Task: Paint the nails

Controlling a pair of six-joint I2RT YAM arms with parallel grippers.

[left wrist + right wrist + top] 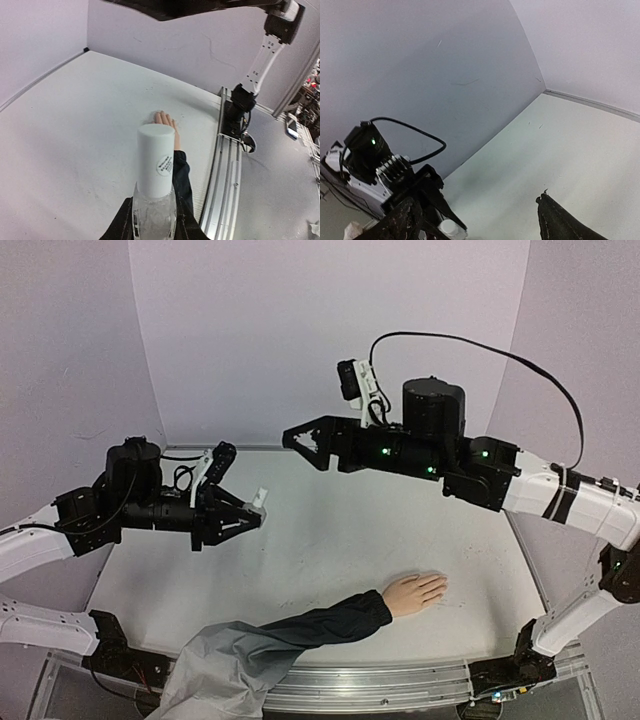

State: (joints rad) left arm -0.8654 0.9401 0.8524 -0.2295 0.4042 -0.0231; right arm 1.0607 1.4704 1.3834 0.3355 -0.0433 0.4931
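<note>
A pale mannequin hand (415, 592) lies flat near the table's front edge, its dark navy sleeve (310, 628) trailing to the left. The nails (440, 585) at its fingertips are skin-toned and hard to make out. My left gripper (250, 512) hovers left of centre, shut on a small clear bottle with a tall white cap (156, 160). In the left wrist view the hand (167, 125) shows just beyond that cap. My right gripper (295, 437) hangs high over the back of the table. Its fingers (555, 220) stand wide apart with nothing between them.
A grey cloth (215, 670) bunches at the sleeve's end over the front metal rail (400, 680). Pale walls close in the back and both sides. The right arm's base (240, 100) stands at the rail's far end.
</note>
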